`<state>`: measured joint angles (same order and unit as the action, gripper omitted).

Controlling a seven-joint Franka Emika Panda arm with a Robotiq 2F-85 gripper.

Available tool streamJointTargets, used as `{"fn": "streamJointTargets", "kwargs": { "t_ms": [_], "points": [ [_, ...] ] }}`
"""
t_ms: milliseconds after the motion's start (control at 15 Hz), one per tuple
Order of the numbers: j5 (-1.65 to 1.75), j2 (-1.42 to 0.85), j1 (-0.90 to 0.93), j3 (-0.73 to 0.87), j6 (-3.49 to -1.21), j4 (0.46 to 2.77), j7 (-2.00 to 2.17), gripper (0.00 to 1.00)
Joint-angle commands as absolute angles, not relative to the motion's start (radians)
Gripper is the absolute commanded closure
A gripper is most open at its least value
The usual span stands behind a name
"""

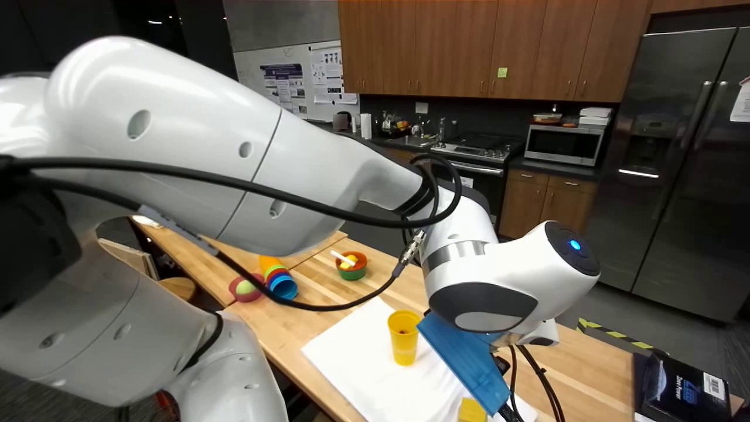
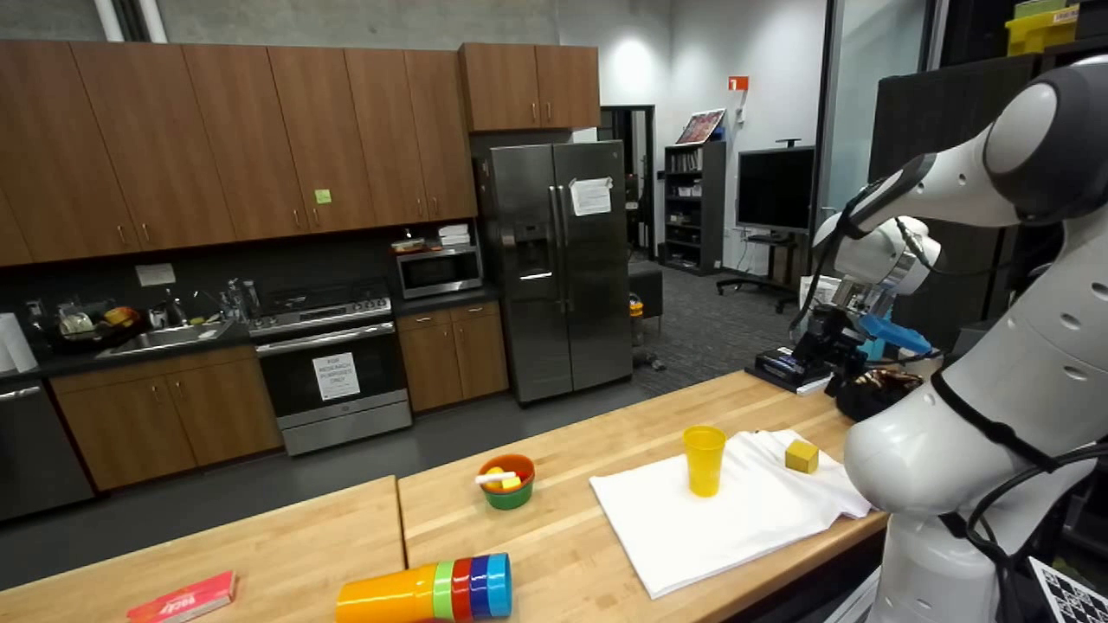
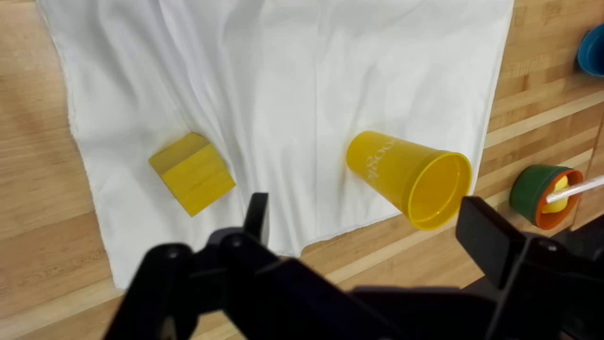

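Note:
My gripper (image 3: pixel 363 200) is open and empty in the wrist view, above the table with its fingers wide apart. It also shows, dark and small, in an exterior view (image 2: pixel 821 359). A yellow cup (image 3: pixel 394 165) stands upright on a white cloth (image 3: pixel 292 94), nearest the right finger in the wrist view. A yellow cube (image 3: pixel 198 177) lies on the cloth beyond the left finger. Cup (image 1: pixel 403 343) (image 2: pixel 704 463), cube (image 1: pixel 471 410) (image 2: pixel 802 457) and cloth (image 1: pixel 345 351) (image 2: pixel 662 528) show in both exterior views. The gripper touches none of them.
A green and orange bowl (image 2: pixel 509 497) holds small yellow pieces and a white stick. Nested coloured cups (image 2: pixel 424 595) lie on their side, and a pink box (image 2: pixel 186 599) lies nearby. A black box (image 1: pixel 682 387) and a dark bowl (image 2: pixel 874 396) are near the table's far end.

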<state>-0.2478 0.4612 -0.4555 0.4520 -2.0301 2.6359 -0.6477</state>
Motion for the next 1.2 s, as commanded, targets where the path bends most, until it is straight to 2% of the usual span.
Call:
{"fn": "streamJointTargets", "kwargs": {
  "t_ms": [0,467,733,800,1133],
  "points": [
    [-0.233,0.468,-0.427,0.480,-2.033,2.636,-0.634,0.00],
    [-0.309,0.565,-0.400,0.513,-2.172,2.733,-0.708,0.00],
    [-0.395,0.709,-0.365,0.511,-2.298,2.837,-0.745,0.00],
    [-0.421,0.687,-0.329,0.530,-2.288,2.772,-0.757,0.00],
    [-0.333,0.848,-0.302,0.490,-2.347,2.816,-0.833,0.00]
  ]
}}
